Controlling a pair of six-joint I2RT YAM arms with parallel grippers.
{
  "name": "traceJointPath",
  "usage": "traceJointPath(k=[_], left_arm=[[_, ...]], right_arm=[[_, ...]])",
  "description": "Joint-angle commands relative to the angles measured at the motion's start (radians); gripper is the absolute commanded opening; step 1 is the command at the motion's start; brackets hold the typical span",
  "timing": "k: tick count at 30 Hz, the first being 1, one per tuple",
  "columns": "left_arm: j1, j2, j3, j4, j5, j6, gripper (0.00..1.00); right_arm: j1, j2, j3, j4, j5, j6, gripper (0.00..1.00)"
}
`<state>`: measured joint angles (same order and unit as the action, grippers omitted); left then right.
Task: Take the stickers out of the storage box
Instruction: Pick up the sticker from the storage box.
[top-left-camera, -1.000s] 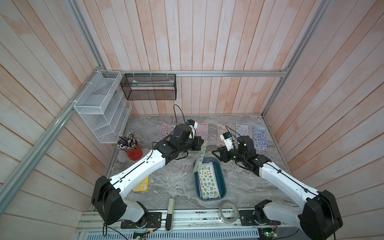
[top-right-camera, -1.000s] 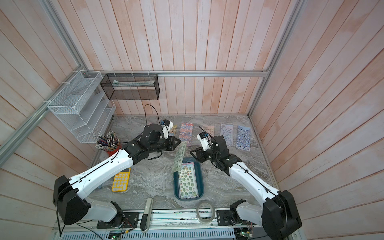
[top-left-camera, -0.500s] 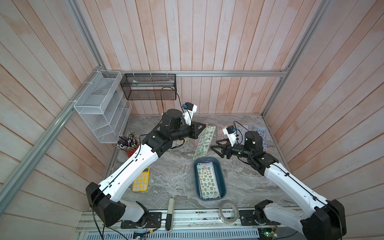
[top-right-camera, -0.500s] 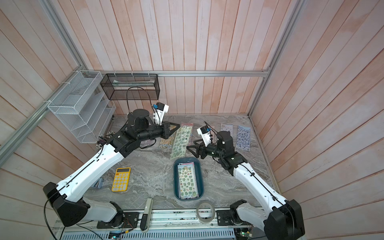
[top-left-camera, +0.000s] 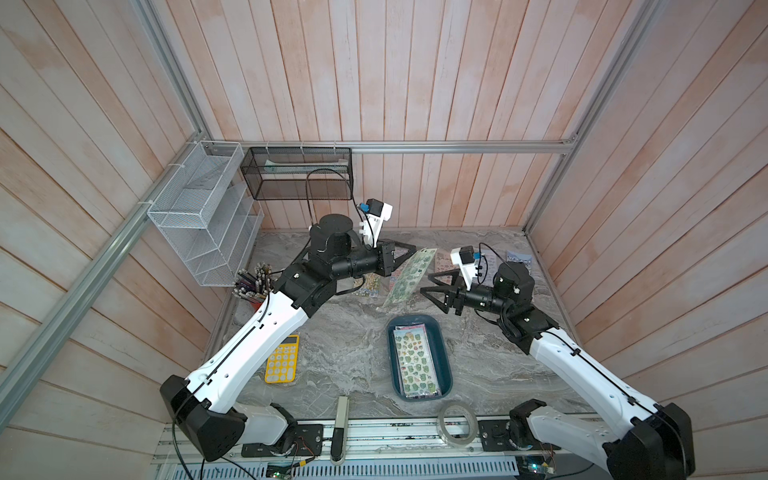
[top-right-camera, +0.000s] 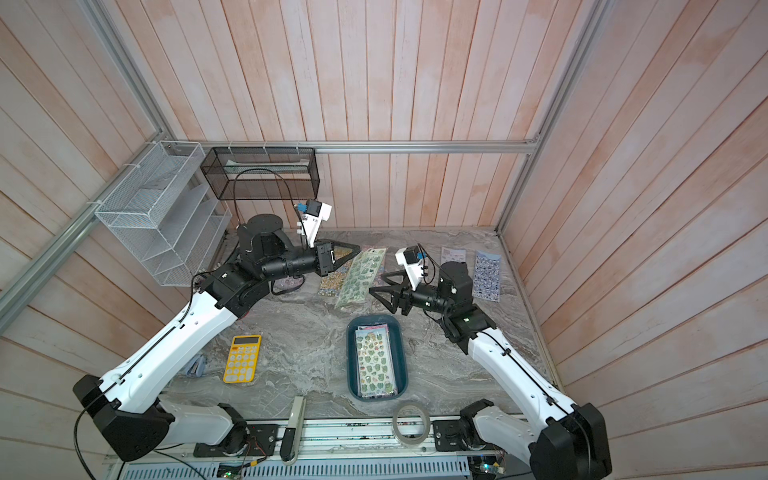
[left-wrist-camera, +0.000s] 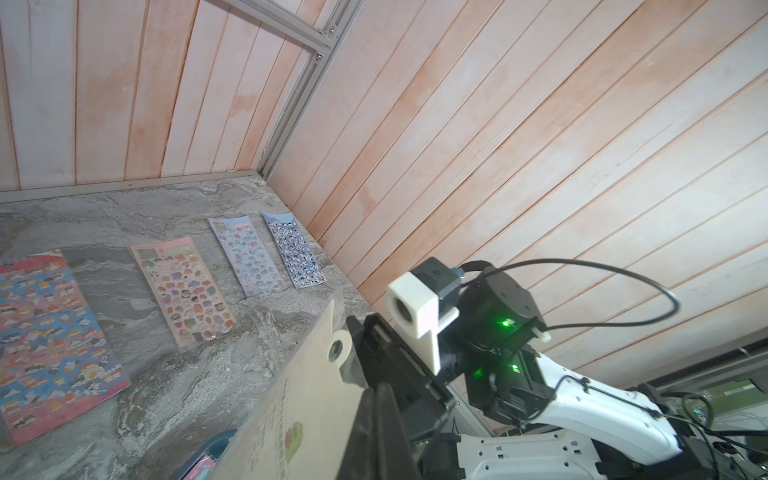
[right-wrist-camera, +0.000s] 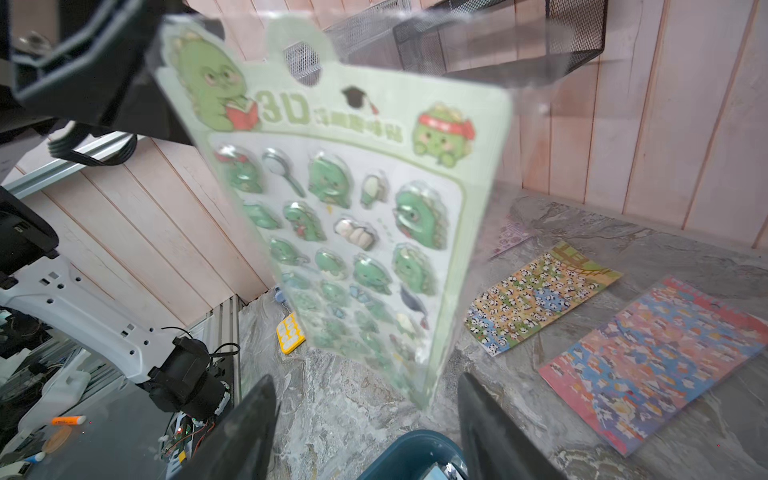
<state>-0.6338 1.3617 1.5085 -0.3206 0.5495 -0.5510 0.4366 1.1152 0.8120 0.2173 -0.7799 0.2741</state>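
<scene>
My left gripper (top-left-camera: 409, 250) is shut on the top corner of a green dinosaur sticker sheet (top-left-camera: 408, 277), which hangs tilted in the air behind the storage box (top-left-camera: 443, 358). The right wrist view shows its printed face (right-wrist-camera: 353, 208), the left wrist view its plain back (left-wrist-camera: 299, 411). My right gripper (top-left-camera: 426, 284) stands open just right of the sheet, its fingers (right-wrist-camera: 249, 424) apart and not touching it. More stickers (top-left-camera: 413, 360) lie stacked in the teal box. Several sticker sheets (left-wrist-camera: 187, 286) lie flat along the back of the table.
A yellow calculator (top-left-camera: 282, 359) lies left of the box. A tape roll (top-left-camera: 457, 419) and a grey bar-shaped object (top-left-camera: 340, 428) sit at the front edge. A pen cup (top-left-camera: 253, 282), white wire rack (top-left-camera: 203, 212) and black mesh basket (top-left-camera: 299, 174) are at the back left.
My left gripper has carried the green sheet up from over the box toward the back of the table. The right gripper has opened wider and risen.
</scene>
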Motion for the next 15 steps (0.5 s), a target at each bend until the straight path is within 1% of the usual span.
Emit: traceJointPath(k=[1,6,8,9,10,11,12,15], left_arm=[[0.003,-0.035,-0.004,0.043,0.048,-0.024,0.0],[0.003,-0.047,-0.007,0.054,0.056,-0.033,0.0],[0.006,-0.047,-0.01,0.063,0.059,-0.039,0.0],[0.005,-0.046,-0.013,0.067,0.063,-0.041,0.0],[0.005,-0.044,-0.014,0.07,0.064,-0.043,0.0],[0.005,-0.043,-0.016,0.073,0.064,-0.043,0.0],[0.006,-0.041,-0.016,0.074,0.061,-0.042,0.0],[0.012,-0.045,-0.03,0.073,0.044,-0.04,0.01]], right_arm=[[-0.004,0.039,0.025,0.085,-0.072,0.044,0.68],[-0.004,0.076,0.052,0.13,-0.148,0.085,0.66],[-0.003,0.084,0.047,0.173,-0.199,0.115,0.61],[-0.003,0.087,0.046,0.196,-0.227,0.13,0.54],[-0.003,0.094,0.046,0.221,-0.264,0.145,0.28],[-0.003,0.099,0.048,0.229,-0.287,0.155,0.08],[-0.004,0.101,0.054,0.221,-0.298,0.157,0.0],[-0.003,0.09,0.062,0.159,-0.297,0.115,0.0]])
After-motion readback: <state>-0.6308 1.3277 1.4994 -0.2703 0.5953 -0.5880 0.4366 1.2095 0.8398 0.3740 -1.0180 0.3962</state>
